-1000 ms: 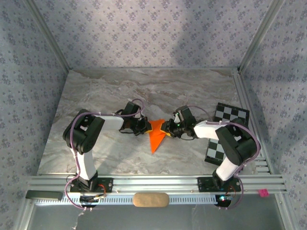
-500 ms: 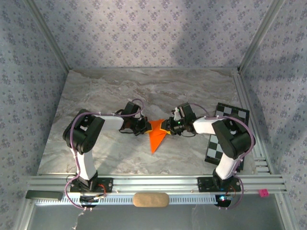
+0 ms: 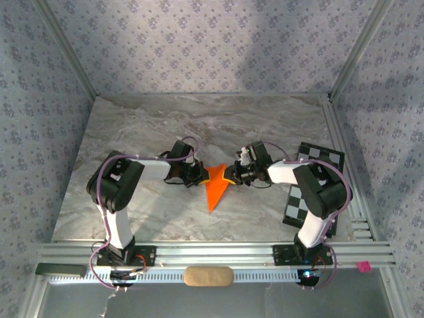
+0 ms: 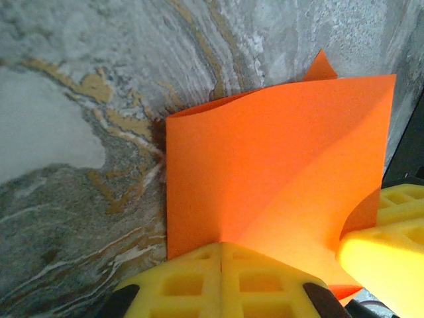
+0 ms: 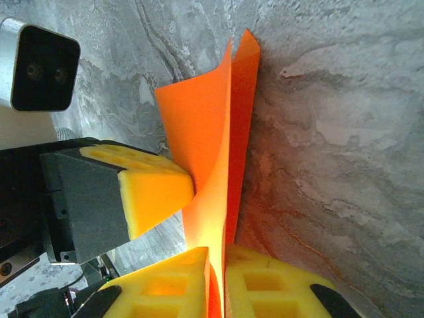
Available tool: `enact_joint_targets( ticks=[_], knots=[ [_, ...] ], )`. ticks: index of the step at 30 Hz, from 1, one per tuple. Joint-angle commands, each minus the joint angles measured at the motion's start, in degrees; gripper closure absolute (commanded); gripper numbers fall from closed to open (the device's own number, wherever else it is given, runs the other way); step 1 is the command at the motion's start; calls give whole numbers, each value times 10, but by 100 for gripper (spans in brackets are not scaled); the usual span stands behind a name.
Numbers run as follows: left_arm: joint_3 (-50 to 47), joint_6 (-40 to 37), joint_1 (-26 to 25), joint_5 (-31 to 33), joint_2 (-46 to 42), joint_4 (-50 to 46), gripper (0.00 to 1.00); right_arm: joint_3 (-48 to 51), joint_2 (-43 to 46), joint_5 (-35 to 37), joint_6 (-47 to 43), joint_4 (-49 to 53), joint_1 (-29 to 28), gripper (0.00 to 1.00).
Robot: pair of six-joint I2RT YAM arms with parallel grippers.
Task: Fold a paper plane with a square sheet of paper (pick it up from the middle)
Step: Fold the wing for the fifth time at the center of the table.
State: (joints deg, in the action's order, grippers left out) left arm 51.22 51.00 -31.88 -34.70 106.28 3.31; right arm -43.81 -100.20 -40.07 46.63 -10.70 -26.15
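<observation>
The square sheet of paper [image 3: 216, 189] is partly folded: a creased wedge with one sharp tip, not yet a slim dart, so I judge the wing folds remain. It rests between both sets of fingers. The left fingers [image 4: 192, 285] are clenched on one edge, and the right fingers [image 5: 265, 285] are closing on the doubled opposite edge. Beneath them lies a marbled grey counter [image 3: 132, 126]; a checkerboard card [image 3: 318, 159] rests beyond the right fingers, and patterned walls [image 3: 199, 46] enclose everything

Overhead cam, 2 close wrist cams

checkerboard card [image 3: 321, 158]: partly behind right arm [image 3: 318, 192] | paper plane [image 4: 265, 165]: base hidden
</observation>
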Motion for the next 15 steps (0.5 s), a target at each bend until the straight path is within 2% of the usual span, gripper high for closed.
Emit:
enact_joint_targets(
  ticks=[1, 9, 15],
  knots=[
    [1, -9, 3, -5, -6, -12, 93, -9, -13, -17, -12, 10, 0, 85],
    [-1, -8, 3, -6, -4, -11, 93, -16, -28, -27, -13, 7, 0, 85],
    [-4, -6, 3, -10, -15, 3, 88, -14, -20, -18, -9, 9, 1, 96]
  ],
)
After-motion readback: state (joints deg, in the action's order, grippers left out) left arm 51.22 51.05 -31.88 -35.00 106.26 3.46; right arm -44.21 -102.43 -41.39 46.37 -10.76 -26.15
